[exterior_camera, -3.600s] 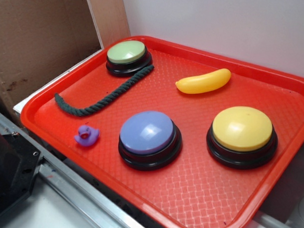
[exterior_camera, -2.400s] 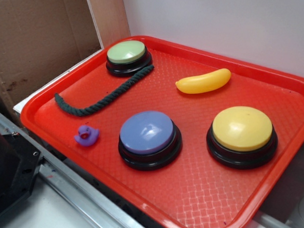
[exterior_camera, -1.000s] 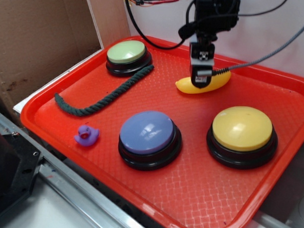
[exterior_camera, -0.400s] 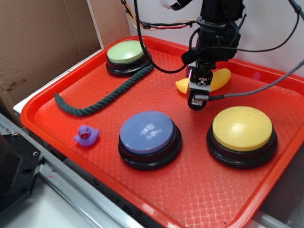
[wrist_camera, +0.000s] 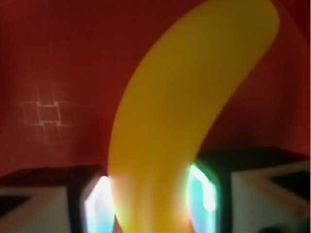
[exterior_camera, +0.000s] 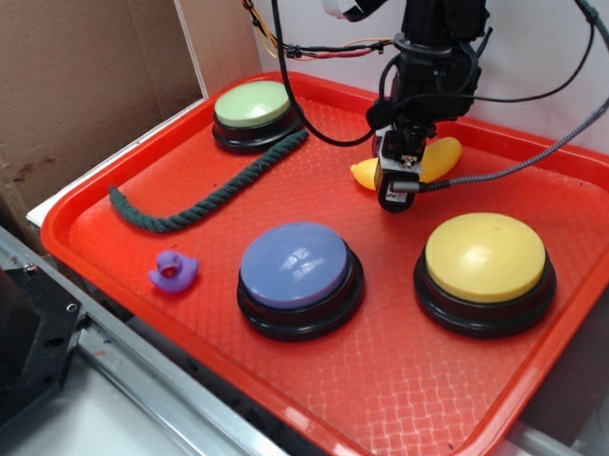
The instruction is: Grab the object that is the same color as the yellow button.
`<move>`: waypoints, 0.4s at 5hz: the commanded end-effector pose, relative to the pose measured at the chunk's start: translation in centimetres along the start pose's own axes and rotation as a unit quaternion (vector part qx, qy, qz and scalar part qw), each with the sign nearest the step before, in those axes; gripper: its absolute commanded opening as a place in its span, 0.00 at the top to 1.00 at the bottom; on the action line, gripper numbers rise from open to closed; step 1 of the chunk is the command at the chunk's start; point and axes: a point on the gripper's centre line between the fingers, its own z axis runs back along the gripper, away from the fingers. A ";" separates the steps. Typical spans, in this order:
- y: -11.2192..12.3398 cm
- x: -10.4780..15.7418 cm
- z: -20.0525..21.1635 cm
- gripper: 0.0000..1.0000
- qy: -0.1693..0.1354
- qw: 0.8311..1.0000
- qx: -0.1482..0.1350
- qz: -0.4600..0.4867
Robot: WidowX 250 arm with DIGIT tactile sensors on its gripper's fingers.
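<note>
Red tray (exterior_camera: 399,391) held three dome buttons, gripper (exterior_camera: 398,187) lowered over the toy banana (wrist_camera: 184,126), fingers (wrist_camera: 97,204) clasping its sides, yellow button (exterior_camera: 486,256) nearby

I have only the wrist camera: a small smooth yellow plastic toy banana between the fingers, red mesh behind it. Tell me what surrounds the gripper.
Observer: The gripper stands over the middle of the toy banana, which lies on a red plastic tray. Both banana ends show past it.
Operator: Give me the matching button's position.
Observer: The large round yellow dome button sits on the tray in front of the banana, clear of it.
Operator: List everything else.
Observer: A blue-purple dome button, a pale green dome button, a dark green rope and a small purple toy duck lie on the tray's left part. None touches the banana.
</note>
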 end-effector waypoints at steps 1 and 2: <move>-2.8 -3.5 4.3 1.00 -0.029 0.996 0.073 0.050; -6.5 -8.4 7.4 1.00 -0.096 0.981 0.099 0.134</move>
